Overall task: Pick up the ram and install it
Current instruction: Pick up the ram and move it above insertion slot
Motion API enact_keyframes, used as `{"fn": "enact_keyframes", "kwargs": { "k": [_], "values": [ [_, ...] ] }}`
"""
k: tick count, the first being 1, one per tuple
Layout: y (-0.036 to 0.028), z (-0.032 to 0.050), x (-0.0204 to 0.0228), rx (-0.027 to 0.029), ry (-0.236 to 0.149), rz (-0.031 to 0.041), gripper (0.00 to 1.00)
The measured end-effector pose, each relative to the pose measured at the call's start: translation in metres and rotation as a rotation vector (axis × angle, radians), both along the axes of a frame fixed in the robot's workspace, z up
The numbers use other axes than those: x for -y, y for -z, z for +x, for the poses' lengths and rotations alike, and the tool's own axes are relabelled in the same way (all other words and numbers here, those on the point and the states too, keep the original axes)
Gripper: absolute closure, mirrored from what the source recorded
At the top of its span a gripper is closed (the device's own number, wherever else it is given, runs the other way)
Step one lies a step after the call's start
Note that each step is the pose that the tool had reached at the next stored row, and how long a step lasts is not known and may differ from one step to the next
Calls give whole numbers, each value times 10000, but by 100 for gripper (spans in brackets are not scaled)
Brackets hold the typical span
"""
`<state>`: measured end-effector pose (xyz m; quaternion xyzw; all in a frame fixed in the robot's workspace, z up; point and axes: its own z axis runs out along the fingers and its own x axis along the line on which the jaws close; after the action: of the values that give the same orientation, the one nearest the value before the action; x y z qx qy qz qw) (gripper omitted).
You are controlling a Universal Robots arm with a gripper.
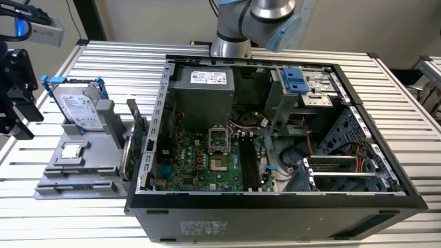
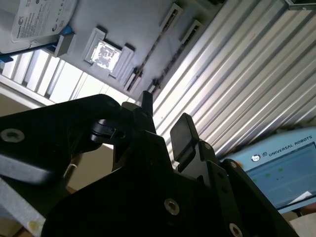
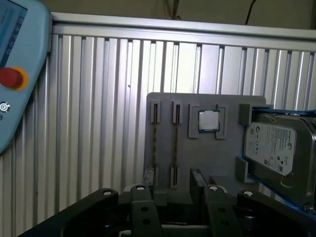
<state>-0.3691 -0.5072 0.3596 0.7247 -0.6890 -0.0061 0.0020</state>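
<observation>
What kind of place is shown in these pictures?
Probably a robotics lab or test bench for computer assembly: a robot arm stands at a table of aluminium slats, beside an open computer case and a gray holder with a hard drive.

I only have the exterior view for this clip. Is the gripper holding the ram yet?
Observer: No. In the second wrist view the gripper is open, with nothing between its fingers.
Operator: So where is the ram?
Observer: In the first wrist view two ram sticks stand side by side in slots of the grey holder, apart from the gripper.
</observation>
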Motion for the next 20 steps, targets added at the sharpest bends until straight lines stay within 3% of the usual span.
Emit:
{"fn": "enact_keyframes", "kwargs": {
  "k": [2, 5, 20],
  "values": [
    [15, -1, -1, -17, 1, -1, 0],
    [38, 1, 0, -88, 1, 0, 0],
    [188, 1, -1, -64, 1, -34, 0]
  ]
}}
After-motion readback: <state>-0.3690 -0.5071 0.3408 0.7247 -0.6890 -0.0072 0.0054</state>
